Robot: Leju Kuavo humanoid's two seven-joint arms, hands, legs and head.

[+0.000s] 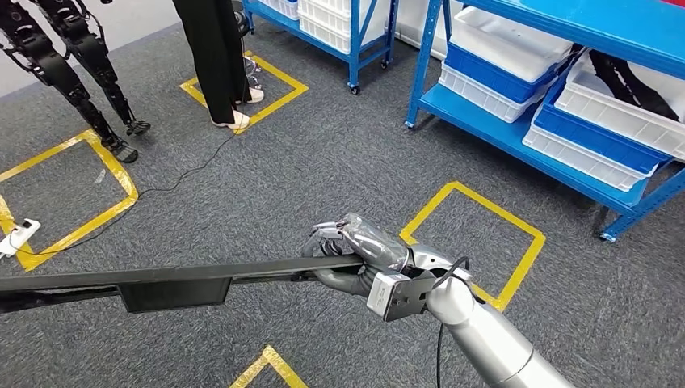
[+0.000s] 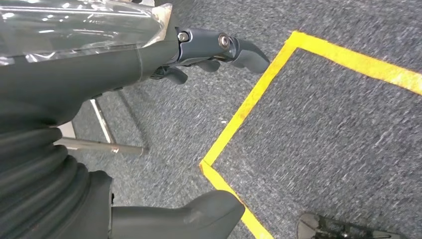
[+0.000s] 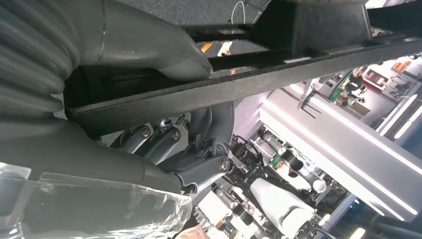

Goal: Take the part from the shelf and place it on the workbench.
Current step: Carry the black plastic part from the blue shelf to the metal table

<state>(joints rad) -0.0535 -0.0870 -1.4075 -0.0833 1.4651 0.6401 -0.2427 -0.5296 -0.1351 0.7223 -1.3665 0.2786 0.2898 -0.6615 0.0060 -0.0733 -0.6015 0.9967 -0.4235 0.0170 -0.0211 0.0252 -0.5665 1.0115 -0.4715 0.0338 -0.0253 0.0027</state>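
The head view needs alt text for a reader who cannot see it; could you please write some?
The right robot hand grips one end of a long black part held level above grey carpet marked with yellow tape squares. Blue shelves with white bins stand at right; a person stands behind.

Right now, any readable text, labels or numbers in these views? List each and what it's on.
None readable.
Long black flat plastic part held by the right hand: no marking visible.
White plastic bins on the blue metal shelf: no labels visible.
Yellow tape squares on the grey carpet: plain lines, no characters.
Small coloured items in the right wrist view's background: too blurred to read.
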